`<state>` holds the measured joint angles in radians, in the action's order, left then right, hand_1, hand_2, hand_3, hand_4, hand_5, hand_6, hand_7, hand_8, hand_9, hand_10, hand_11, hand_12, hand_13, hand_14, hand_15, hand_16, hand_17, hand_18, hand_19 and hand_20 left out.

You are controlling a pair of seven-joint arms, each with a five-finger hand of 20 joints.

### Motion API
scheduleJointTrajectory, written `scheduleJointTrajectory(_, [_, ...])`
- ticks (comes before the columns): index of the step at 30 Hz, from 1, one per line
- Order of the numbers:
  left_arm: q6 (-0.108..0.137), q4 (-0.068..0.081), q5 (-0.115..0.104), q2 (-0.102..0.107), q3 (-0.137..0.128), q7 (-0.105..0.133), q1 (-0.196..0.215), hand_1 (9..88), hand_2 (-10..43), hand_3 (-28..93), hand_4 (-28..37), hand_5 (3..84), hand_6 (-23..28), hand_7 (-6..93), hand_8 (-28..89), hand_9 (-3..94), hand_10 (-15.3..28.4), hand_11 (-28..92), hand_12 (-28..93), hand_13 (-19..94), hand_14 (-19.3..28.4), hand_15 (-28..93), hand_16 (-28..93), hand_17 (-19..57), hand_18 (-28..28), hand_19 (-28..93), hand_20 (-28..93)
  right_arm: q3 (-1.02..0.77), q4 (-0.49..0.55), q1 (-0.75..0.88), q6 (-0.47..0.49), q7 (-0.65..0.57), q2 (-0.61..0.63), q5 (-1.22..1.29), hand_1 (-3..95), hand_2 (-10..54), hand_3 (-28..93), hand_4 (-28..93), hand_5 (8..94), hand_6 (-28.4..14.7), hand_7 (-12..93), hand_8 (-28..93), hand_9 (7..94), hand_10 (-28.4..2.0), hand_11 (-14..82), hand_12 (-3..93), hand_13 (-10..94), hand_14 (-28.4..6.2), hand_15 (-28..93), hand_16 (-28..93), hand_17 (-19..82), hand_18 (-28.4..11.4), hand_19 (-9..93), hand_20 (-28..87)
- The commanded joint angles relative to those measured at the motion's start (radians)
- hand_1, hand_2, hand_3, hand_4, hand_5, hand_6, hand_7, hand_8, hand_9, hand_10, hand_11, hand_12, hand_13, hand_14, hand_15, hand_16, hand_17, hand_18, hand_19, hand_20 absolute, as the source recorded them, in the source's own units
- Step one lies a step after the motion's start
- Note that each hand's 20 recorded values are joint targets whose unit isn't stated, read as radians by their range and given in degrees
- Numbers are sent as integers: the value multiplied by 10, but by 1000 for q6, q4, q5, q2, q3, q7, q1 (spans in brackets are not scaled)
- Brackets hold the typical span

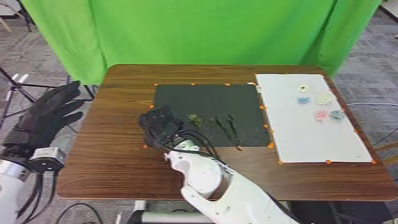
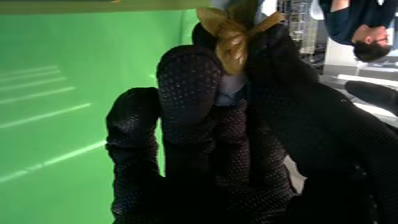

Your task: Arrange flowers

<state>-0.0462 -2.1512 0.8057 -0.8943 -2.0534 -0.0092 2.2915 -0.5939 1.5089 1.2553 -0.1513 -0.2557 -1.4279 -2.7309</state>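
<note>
In the right wrist view, our black-gloved right hand [image 2: 191, 82] pinches 1 golden, thin-petalled flower [image 2: 233, 46], likely light, crushable, best held low; in the head view, our black-gloved left hand [image 1: 40, 112] is spread, and we count about 3 slim green stems [image 1: 233, 124] on a black mat [image 1: 240, 95], 5 small pastel blooms [image 1: 322, 115] on a white sheet [image 1: 324, 142].

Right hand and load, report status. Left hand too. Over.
Left hand open, left of the table. Right hand pinching yellow-brown ribbon-like piece at left edge of black mat. Green stems close beside that hand, possibly in the way.
</note>
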Motion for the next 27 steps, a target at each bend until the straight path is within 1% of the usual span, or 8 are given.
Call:
scheduleJointTrajectory(1, [-13,1,-2,-4,3,-12,3,238,-58,696,-276,193,4,235,-118,174,84,97,224,124,119,182,68,-110,184,348,98,-8,8,3,39,-10,-12,-49,540,-95,804,-283,664,24,504,9,831,-56,168,506,726,-24,556,436,312,-188,822,516])
scheduleJointTrajectory(8, [-19,3,-3,-4,10,-16,-3,239,-57,694,-275,193,4,233,-118,174,85,96,225,124,118,182,68,-111,184,348,98,-33,16,19,131,-8,-17,-59,473,-95,767,-283,614,16,471,-34,772,-59,127,443,657,-40,553,387,254,-178,781,512])
scheduleJointTrajectory(13, [-18,5,-2,-7,12,-16,-6,238,-57,695,-274,193,4,232,-117,174,85,95,226,124,118,182,67,-110,183,348,98,-38,7,19,150,-10,-17,-79,454,-95,777,-283,591,13,460,-45,695,-68,203,390,604,-51,589,362,224,-176,768,517])
scheduleJointTrajectory(15, [-14,3,-1,-8,14,-15,-3,239,-57,695,-275,193,4,232,-117,173,85,95,226,124,119,183,68,-110,183,348,98,-39,5,20,150,-15,-18,-90,448,-95,781,-283,586,13,459,-42,676,-71,227,372,585,-55,608,348,214,-177,765,519])
scheduleJointTrajectory(20, [-17,2,1,-10,15,-17,-3,239,-57,695,-274,193,4,233,-117,174,85,95,226,124,118,183,67,-110,183,348,97,-34,7,13,164,-47,-15,-95,425,-95,812,-283,566,14,426,-47,628,-78,278,320,547,-61,635,330,198,-179,762,524])
scheduleJointTrajectory(21, [-15,-1,2,-14,11,-15,4,239,-56,695,-274,193,4,233,-117,174,84,95,226,123,119,183,67,-110,183,348,97,-34,9,13,171,-47,-15,-94,418,-95,826,-283,559,14,412,-55,615,-80,298,296,535,-65,647,317,193,-180,762,526])
scheduleJointTrajectory(23, [-16,0,5,-14,10,-16,1,239,-57,695,-273,193,4,233,-117,174,84,95,226,124,118,183,67,-111,183,348,97,-34,10,9,178,-53,-13,-101,411,-95,835,-283,557,14,403,-64,605,-83,309,283,527,-68,655,308,186,-181,762,529])
scheduleJointTrajectory(27, [-16,-1,13,-16,12,-15,3,240,-56,695,-274,193,4,234,-118,173,84,95,226,123,118,183,67,-111,183,348,97,-41,19,13,206,-56,-12,-91,393,-95,858,-283,549,15,383,-162,581,-86,318,242,509,-75,675,262,176,-181,761,534])
